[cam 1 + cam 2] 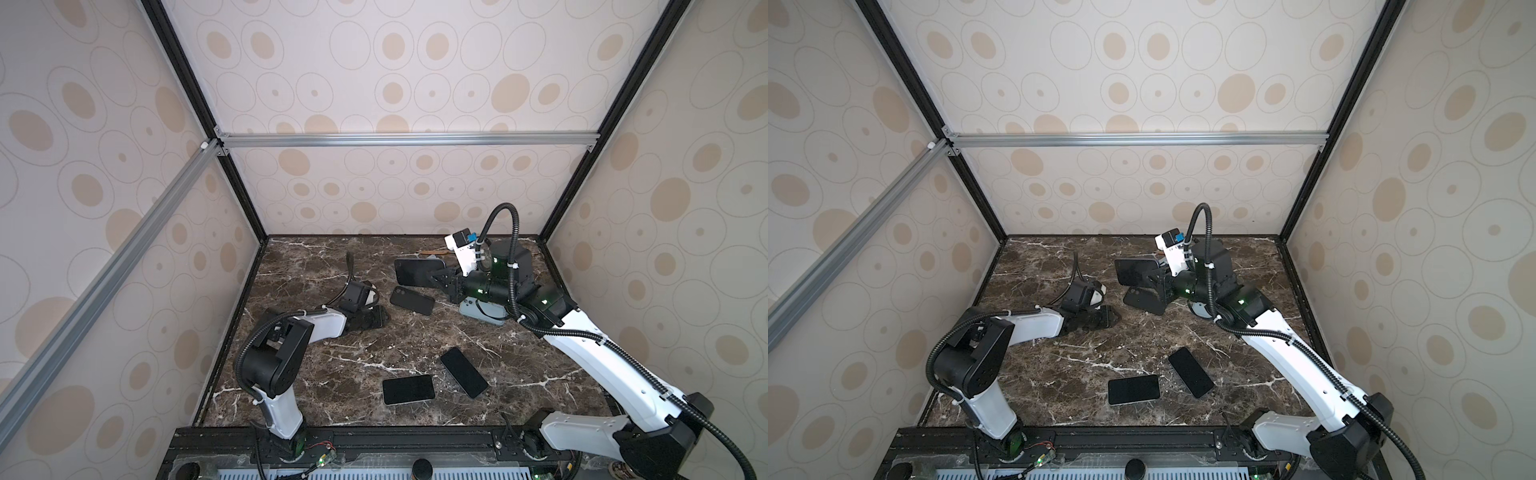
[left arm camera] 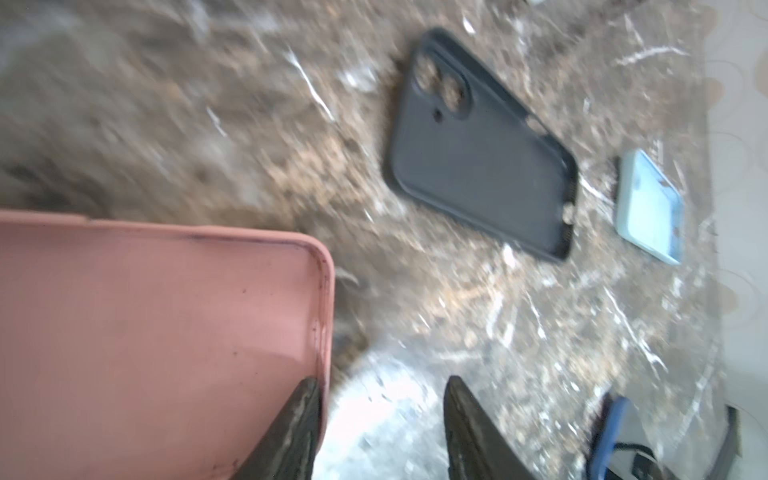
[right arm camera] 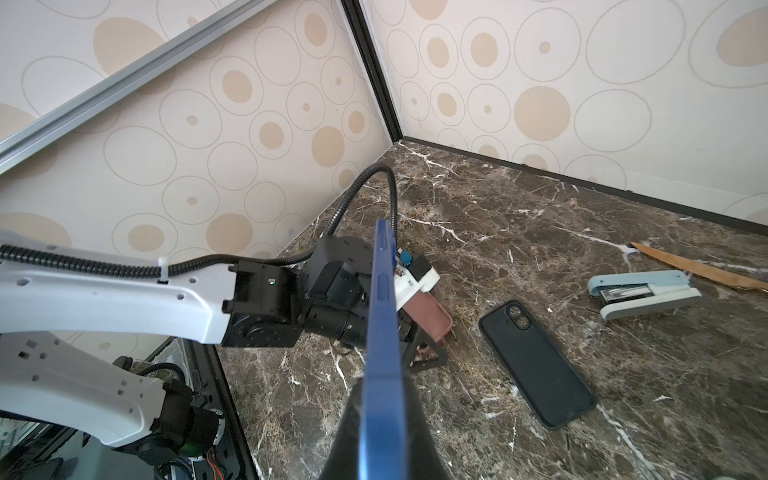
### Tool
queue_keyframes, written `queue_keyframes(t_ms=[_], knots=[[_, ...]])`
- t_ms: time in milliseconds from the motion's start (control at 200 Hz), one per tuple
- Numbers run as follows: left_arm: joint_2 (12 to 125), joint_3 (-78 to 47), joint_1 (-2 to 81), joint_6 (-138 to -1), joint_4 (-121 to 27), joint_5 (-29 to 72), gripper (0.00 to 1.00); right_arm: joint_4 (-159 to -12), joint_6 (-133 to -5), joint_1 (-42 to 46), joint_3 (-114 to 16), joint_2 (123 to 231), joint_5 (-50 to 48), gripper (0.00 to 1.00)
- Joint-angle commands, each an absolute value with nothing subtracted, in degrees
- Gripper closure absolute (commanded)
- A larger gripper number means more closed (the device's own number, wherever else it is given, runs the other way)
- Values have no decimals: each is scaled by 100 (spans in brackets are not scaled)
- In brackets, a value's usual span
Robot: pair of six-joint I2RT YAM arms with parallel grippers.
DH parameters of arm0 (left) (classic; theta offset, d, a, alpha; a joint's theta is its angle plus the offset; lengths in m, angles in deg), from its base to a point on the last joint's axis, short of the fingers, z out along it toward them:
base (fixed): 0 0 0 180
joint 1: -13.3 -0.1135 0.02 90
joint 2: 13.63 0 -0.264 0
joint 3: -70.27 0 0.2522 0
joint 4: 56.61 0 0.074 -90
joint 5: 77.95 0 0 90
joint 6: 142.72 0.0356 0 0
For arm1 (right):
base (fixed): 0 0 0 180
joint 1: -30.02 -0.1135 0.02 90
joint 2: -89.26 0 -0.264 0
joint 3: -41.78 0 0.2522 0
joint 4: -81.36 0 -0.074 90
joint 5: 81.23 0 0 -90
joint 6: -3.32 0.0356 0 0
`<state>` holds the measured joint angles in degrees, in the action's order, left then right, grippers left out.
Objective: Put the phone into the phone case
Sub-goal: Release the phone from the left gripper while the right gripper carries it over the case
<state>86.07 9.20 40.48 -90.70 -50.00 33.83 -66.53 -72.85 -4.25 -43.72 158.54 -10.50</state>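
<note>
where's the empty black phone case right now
In a top view the black phone case lies flat on the dark marble table, centre-back, just below the blue phone held by the right gripper.

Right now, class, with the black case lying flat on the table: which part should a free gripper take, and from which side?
Pinch a long side wall of the black case near its middle, coming straight down: one finger inside, one outside. It lies flat on the table, hollow side seemingly up, so only that thin rim stands clear.
</note>
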Motion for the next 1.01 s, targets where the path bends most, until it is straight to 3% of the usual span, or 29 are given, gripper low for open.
queue_keyframes(t_ms=[0, 290, 420, 640, 800, 1000], knots=[[8352, 1456, 4379, -9929, -5606, 3598, 51, -6868, -7319, -424, -4269, 15659, -761, 100], [7721, 2129, 5092, -11130, -6820, 3592, 51, -6387, -7058, -406, -4227, 15600, 385, 100], [7057, 1758, 5067, -10699, -6101, 3087, 49, -6302, -6724, -410, -4178, 15588, 542, 100], [6219, 1261, 4401, -9404, -4320, 2082, 47, -6063, -5979, -434, -4099, 15683, 385, 100], [6064, 1292, 3730, -8850, -3829, 2348, 47, -6277, -5381, -864, -3754, 15843, 477, 100], [6047, 1787, 3256, -8895, -4249, 2640, 47, -7440, -4336, -1725, -3004, 16255, 785, 100]])
